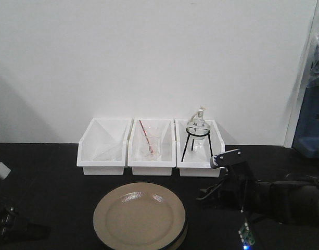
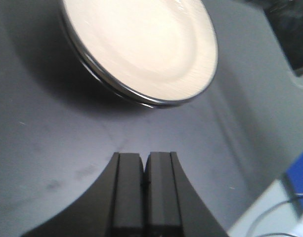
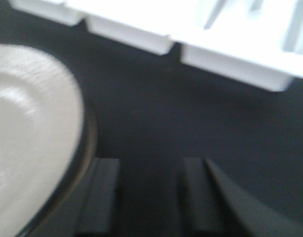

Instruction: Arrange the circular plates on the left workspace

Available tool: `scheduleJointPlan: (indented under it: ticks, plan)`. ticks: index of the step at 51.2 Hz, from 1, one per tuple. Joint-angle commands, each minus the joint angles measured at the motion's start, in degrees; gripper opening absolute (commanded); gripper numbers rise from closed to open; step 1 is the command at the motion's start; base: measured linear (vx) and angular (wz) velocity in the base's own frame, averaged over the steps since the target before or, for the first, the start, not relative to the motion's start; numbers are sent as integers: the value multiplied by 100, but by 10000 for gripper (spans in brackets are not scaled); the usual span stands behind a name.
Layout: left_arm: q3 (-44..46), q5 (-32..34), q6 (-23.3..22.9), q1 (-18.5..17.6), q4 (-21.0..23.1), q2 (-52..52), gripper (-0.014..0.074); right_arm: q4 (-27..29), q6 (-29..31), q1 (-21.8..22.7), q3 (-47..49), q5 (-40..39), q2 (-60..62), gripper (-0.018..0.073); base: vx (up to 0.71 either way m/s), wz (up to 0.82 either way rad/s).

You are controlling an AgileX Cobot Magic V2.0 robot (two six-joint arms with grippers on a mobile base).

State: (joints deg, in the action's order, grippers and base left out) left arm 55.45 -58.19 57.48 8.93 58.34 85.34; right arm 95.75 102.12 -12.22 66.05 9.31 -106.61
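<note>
The circular plates [image 1: 140, 216] sat stacked on the bench [image 1: 45, 177]; the right hand [image 3: 149, 170] gaped empty beside their rim, drawing away after letting go; the left hand [image 2: 144, 168] was closed, empty.

Right arm [image 1: 284, 200]: black; grey block [image 1: 225, 158]; blue-lit circuit board [image 1: 246, 237]
Left arm [image 1: 11, 226]: black; white round cap [image 1: 0, 170]
Left gripper fingers [image 2: 129, 192]: matte black slabs

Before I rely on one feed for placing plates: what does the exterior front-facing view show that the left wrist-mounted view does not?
Only the front view: three white rectangular plastic bins, a round glass flask on a black tripod in the right one, a clear beaker in the middle. Both: the left gripper, jaws shut, empty; the round beige black-rimmed plate on the matte black countertop.
</note>
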Motion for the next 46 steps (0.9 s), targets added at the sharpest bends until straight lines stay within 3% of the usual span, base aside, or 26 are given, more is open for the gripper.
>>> scheduleJointPlan:
  ticks: [1,4,13,19,24,31,46]
  plan:
    - [47,407,100,-25,188,-382,-1,16,-209,24,-83,-672,830,102,0,0]
    - [-68,802,105,-25,-4,-616,-1,45,-214,24,-313,-1077,1205,-15,0,0]
    - [-735,1687,171,-25,-696,-1558,-1,56,-179,24,-1711,-1278,2759,-11,0,0]
    - [-1416,2358,514,-25,-778,-2361,-1,56,-179,24,-2660,-1240,3860,-8,0,0]
    - [-2016,2737,954,-25,-616,-3122,-1,56,-179,24,-3310,-1296,4719,-6,0,0]
    - [-2724,2903,1531,-25,-37,-4224,0,51,-179,24,-3958,-1483,6048,-6,0,0]
    - [-3235,2981,1600,-25,474,-5567,0,-22,-136,24,-4218,-2091,7300,-6,0,0]
